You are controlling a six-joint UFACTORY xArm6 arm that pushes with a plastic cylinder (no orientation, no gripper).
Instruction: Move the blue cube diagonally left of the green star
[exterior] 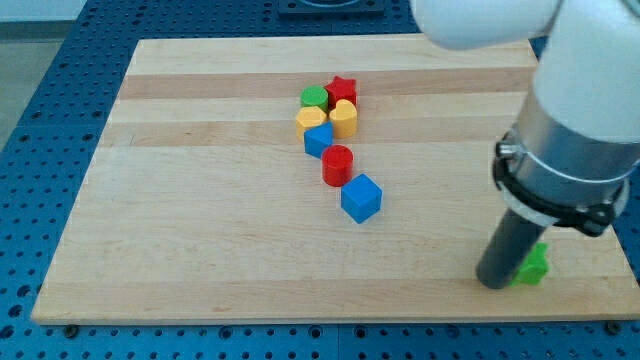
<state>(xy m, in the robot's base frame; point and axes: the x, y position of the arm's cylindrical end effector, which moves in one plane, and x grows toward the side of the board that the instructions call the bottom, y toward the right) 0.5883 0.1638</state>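
The blue cube [361,197] lies near the middle of the wooden board [200,200]. The green star [533,265] sits near the board's bottom right corner, partly hidden behind the rod. My tip [493,282] rests on the board touching the star's left side, far to the right of and below the blue cube.
A red cylinder [338,164] sits just up-left of the blue cube. Above it a cluster holds a second blue block [318,139], two yellow blocks [313,119] [343,118], a green block [315,97] and a red star [343,89]. The arm's grey body [570,150] hangs over the right side.
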